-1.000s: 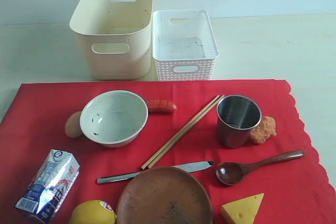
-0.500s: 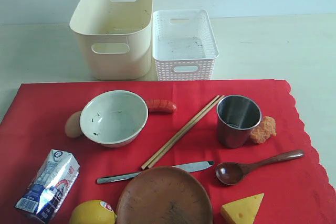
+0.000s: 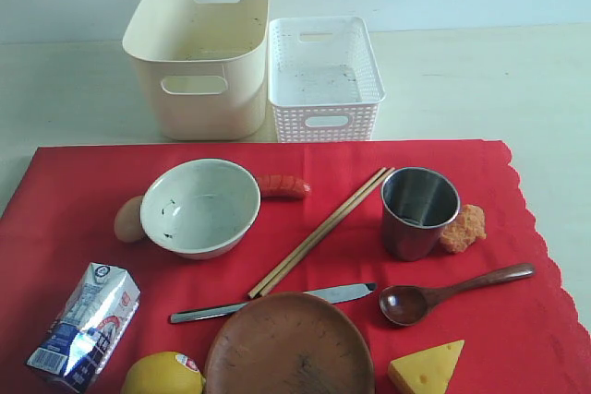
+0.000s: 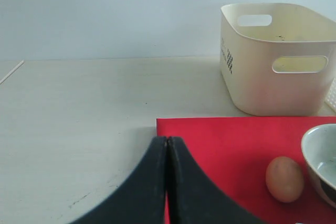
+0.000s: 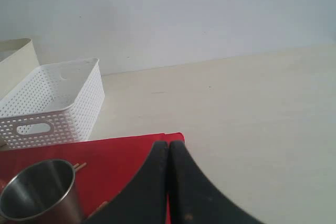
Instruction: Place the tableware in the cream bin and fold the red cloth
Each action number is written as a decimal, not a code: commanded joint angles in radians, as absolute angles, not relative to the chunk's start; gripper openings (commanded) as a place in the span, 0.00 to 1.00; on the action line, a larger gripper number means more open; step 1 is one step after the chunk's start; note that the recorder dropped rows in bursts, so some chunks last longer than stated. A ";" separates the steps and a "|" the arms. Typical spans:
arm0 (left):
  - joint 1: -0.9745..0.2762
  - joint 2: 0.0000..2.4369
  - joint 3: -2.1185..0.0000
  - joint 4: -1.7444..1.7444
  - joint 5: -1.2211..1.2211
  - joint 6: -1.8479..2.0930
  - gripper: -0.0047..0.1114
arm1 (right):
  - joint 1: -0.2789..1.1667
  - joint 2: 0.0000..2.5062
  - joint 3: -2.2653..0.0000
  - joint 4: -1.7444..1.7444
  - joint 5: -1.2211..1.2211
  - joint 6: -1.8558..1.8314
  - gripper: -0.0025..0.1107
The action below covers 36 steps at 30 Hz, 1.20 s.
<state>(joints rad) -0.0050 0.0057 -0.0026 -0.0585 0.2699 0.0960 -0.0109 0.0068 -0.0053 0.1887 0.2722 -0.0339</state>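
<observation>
**Nothing in the bin yet, both grippers shut**

In the exterior view we are looking at what we judge to be the very start of the clearing step. The bin (image 3: 199,126) is standing empty, with the basket (image 3: 295,123) just beside it. In front of the bin the cloth (image 3: 83,182) is lying flat and carrying all the tableware. The bowl (image 3: 200,207) is sitting nearest the bin. The chopsticks (image 3: 321,231) and cup (image 3: 419,212) are lying further off, in front of the basket. The knife (image 3: 272,303), spoon (image 3: 452,291) and plate (image 3: 289,346) are lying farthest from the bin. Neither gripper is showing here.

The left wrist view is giving us what that view lacks. The left gripper (image 4: 167,139) is hanging with its jaws pressed together, holding nothing, near the cloth corner in front of the bin. An egg (image 4: 284,179) and the bowl's rim are showing close by.

In the right wrist view the right gripper (image 5: 168,142) is likewise closed and empty. It is hanging by the cloth edge well apart from the bin, past the basket, with the cup near it.

We are expecting the next move to call for parting one pair of jaws, lowering onto a piece, and carrying it to the bin. The bowl looks likeliest for the left and the cup for the right. Folding is waiting until the cloth is bare.
</observation>
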 commanded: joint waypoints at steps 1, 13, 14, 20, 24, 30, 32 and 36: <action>-0.010 0.000 0.000 -0.056 0.264 0.097 0.04 | -0.013 0.000 0.000 0.186 0.261 -0.042 0.02; -0.010 0.000 0.000 -0.056 0.264 0.097 0.04 | -0.013 0.000 0.000 0.186 0.169 -0.040 0.02; -0.010 0.000 0.000 -0.056 0.264 0.097 0.04 | -0.013 0.000 0.000 0.186 0.162 -0.040 0.02; -0.010 0.000 0.000 -0.056 0.264 0.097 0.04 | -0.013 0.000 0.000 0.186 0.136 -0.040 0.02; -0.010 0.000 0.000 -0.056 0.264 0.097 0.04 | -0.013 0.000 0.000 0.188 0.134 -0.040 0.02; -0.010 0.000 0.000 -0.056 0.264 0.097 0.04 | -0.013 0.000 0.000 0.229 0.134 -0.040 0.02; -0.010 0.000 0.000 -0.056 0.264 0.097 0.04 | -0.013 0.000 0.000 0.288 0.134 -0.040 0.02; -0.010 0.000 0.000 -0.056 0.264 0.097 0.04 | -0.013 0.000 0.000 0.376 0.134 -0.040 0.02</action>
